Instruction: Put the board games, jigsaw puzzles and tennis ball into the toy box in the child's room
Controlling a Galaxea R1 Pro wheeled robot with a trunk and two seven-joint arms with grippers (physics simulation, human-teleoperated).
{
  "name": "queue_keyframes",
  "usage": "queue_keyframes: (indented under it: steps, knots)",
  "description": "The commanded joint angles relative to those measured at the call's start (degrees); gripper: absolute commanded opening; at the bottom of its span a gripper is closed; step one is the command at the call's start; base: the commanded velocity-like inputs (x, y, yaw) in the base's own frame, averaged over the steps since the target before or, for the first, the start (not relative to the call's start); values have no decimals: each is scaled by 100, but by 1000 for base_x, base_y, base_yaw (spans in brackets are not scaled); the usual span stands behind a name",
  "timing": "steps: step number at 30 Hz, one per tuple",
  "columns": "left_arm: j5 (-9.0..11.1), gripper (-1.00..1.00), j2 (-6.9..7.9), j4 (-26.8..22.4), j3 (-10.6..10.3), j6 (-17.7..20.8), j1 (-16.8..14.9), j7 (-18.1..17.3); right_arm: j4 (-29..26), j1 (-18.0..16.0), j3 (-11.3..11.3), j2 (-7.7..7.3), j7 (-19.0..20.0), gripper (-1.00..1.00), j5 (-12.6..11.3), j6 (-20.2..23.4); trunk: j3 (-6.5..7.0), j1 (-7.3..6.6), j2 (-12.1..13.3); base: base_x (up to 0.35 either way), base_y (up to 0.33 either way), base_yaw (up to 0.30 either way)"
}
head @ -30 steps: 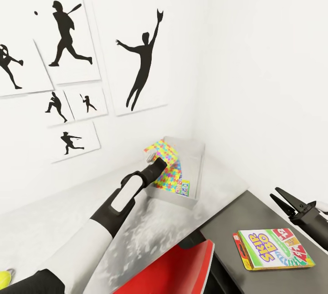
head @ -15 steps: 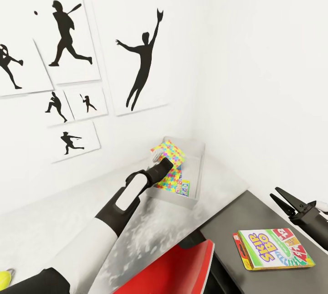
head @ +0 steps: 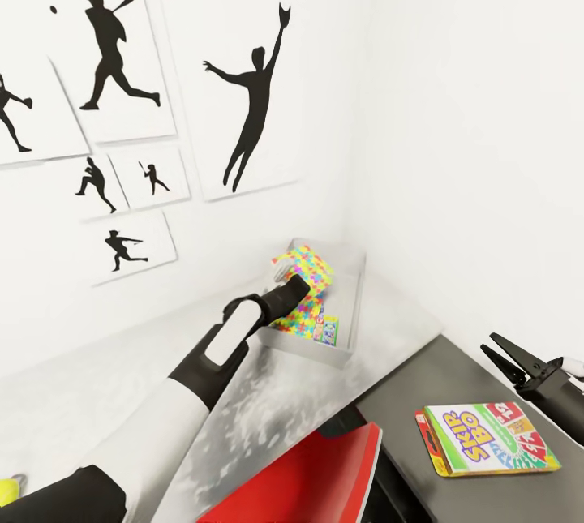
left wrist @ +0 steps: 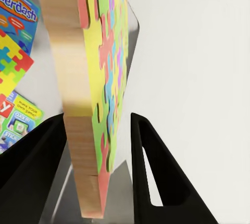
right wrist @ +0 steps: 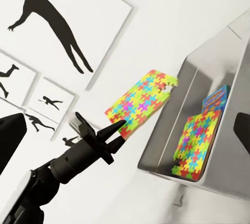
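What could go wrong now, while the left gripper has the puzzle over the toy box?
The left gripper pinches the puzzle only at one edge. The puzzle hangs tilted above the toy box, so it may slip or swing out. If released here, it might catch on the box rim, or land propped on the other puzzle already inside and not lie flat.

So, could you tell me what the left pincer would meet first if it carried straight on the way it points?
Probably the toy box interior or the white wall beyond; the left pincer holds a jigsaw puzzle over it. Depth is unclear.
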Motion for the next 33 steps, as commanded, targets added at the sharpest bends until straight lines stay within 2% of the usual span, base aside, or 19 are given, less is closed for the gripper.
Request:
queue_keyframes:
  steps: [1,22,27,33]
  knots:
    - [53,-100,-10,-10,-4,8,-5,48,0,-5,-5,-1,13,100,-3,28,-20,2,-10,0,0,0]
    - [70,-100,16,-45,2,252,-351,53,0,-5,-5,-1,10,100,-3,25,-216,2,-10,0,0,0]
    - [62,-100,-16,-38,5,639,-474,43,0,-5,-5,-1,12,100,-3,26,-263,2,-10,0,0,0]
    - [130,-100,-28,-34,7,748,-549,9,0,-5,-5,-1,10,100,-3,27,-319,2,-10,0,0,0]
